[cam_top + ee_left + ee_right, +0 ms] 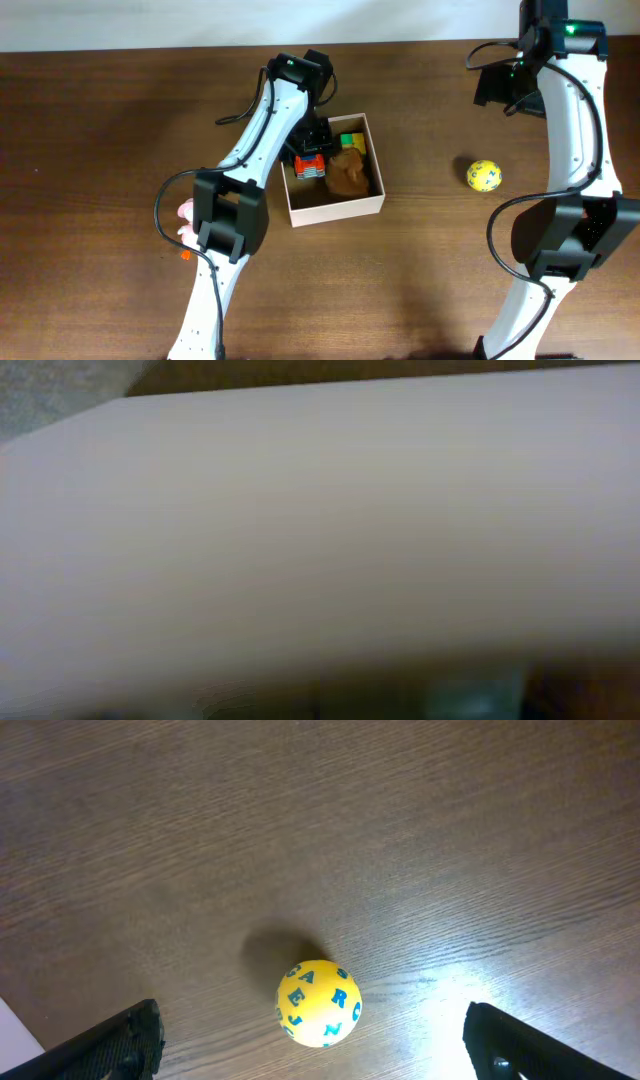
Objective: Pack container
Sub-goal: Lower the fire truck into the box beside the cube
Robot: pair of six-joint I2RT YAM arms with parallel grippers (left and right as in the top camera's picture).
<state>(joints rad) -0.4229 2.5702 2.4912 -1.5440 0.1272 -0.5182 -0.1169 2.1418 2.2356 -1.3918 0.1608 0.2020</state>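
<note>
The yellow lettered ball (318, 1003) may be knocked rolling by the wide-open right gripper (310, 1020); the left gripper's state, at the cream cardboard container (340, 208), cannot be told.

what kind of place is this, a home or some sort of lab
Probably a robot lab bench, not a home: two white robot arms at a wooden table, with a container of small toys and a yellow letter ball as props.
</note>
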